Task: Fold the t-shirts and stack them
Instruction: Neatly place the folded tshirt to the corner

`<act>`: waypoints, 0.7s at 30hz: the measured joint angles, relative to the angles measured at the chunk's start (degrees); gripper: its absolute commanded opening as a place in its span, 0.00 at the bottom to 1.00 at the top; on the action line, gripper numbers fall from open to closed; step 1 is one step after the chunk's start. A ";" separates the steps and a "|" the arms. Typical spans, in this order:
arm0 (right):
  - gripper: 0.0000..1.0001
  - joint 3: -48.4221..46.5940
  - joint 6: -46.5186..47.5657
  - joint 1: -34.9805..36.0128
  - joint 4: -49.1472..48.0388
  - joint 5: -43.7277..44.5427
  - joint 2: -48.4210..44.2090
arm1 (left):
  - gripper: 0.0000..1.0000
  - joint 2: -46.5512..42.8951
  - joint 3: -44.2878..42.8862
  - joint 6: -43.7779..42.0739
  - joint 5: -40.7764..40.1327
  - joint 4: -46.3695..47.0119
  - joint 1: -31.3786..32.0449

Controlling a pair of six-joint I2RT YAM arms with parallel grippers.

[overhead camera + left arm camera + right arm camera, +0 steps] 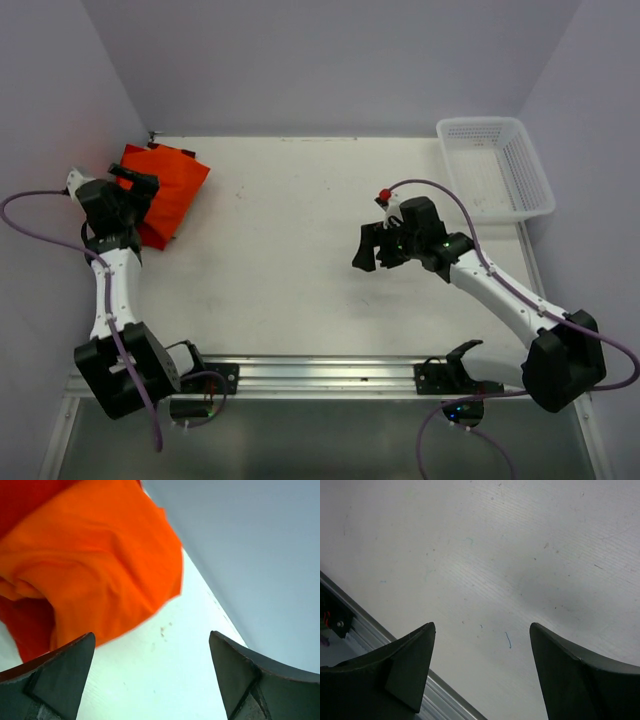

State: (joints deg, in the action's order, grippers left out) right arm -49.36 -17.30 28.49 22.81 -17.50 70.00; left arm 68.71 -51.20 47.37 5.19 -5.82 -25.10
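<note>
Top view, t-shirts: a folded pile of t-shirts (172,190), orange-red, lies in the far left corner of the table (300,200); a darker red edge shows along its near side.
Top view, left arm: it reaches far along the left edge, with the left pincer (138,183) over the pile's left side.
Top view, right arm: it bends toward the middle, with the right pincer (368,250) above bare table, well apart from the pile and from the white basket (490,175) at the far right.
Left wrist view, cloth: the orange t-shirt (100,570) is rumpled in soft folds on the red t-shirt (30,630), which shows below and to the left; both are on the table (165,680) beside the wall (250,555).
Left wrist view, left pincer (152,645): spread wide, with nothing between the fingers.
Right wrist view, right pincer (482,630): spread, gripping nothing, above scuffed table (520,555) near the metal rail (367,630).
</note>
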 measured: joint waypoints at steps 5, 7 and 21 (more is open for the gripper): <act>0.99 0.61 -0.70 0.00 -0.09 0.28 -3.15 | 1.00 -11.32 4.48 -3.50 11.43 -1.73 1.81; 0.99 1.20 -1.03 0.00 0.02 0.66 -5.01 | 1.00 -16.13 6.01 -5.62 15.04 -3.15 4.50; 0.99 2.14 -5.40 0.00 4.39 9.03 -16.52 | 1.00 -28.06 10.64 -17.44 37.86 -6.75 20.85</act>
State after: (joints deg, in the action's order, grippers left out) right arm -47.22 -22.70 28.49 27.20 -8.47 53.47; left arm 40.64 -40.56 29.93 43.05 -12.58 -4.25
